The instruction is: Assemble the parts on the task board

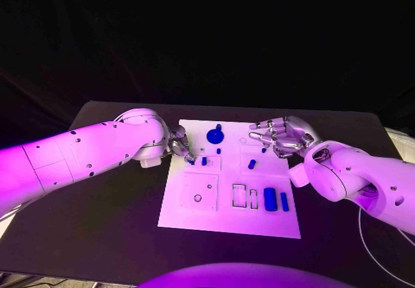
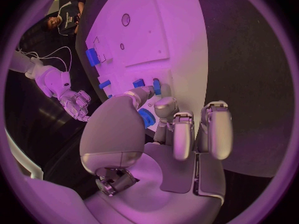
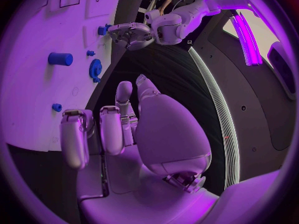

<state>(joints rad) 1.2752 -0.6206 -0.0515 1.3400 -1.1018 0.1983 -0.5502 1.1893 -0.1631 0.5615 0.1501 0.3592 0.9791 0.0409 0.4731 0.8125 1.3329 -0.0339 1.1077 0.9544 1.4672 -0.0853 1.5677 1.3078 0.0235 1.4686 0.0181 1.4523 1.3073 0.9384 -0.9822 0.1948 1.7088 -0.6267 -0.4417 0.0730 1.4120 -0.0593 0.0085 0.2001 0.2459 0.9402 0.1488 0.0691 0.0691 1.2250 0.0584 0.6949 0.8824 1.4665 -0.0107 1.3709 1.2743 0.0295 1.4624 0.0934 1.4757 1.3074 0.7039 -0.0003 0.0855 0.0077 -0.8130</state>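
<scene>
Head view gives you the left hand [image 1: 180,147] at the left edge of the task board [image 1: 207,222], near its far end, fingers curled down over a small blue part [image 1: 190,161] just inside that edge. From the left wrist view you see the fingertips [image 2: 163,104] bunched around a blue piece [image 2: 147,118]; whether it is actually pinched or only touched you cannot tell. Your right hand [image 1: 283,137] hovers over the board's far right corner, palm turned toward the board's middle, fingers loosely spread and bent, nothing in them; the right wrist view confirms the fingers [image 3: 74,134] are apart and hold nothing. On the board, a blue gear [image 1: 215,134] sits near the far edge, two short blue pegs [image 1: 252,163] lie around the middle, and a blue cylinder [image 1: 270,198] with a thinner blue bar [image 1: 283,201] just beside it rests beside the empty outlined slots toward the near right corner. The near left square panel [image 1: 200,192] shows small holes.
</scene>
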